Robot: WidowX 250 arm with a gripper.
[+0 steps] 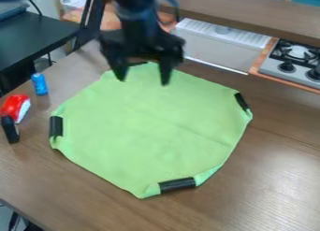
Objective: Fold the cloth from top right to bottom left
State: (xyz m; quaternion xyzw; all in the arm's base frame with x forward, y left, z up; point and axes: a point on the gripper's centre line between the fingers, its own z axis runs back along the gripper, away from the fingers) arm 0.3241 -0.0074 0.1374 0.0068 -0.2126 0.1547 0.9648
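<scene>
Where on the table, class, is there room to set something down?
Bare table lies right of the cloth, below the stove, and between the cloth's lower-left edge and the table edge. It is crowded at left, around the blue cylinder, red-and-white object and black object, and where the gripper hangs.

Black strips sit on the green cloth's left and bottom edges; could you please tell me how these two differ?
The left strip runs nearly up and down in the view, while the bottom strip runs nearly sideways. The bottom strip also looks longer than the left strip. Both are black and lie at the rim of the green cloth.
</scene>
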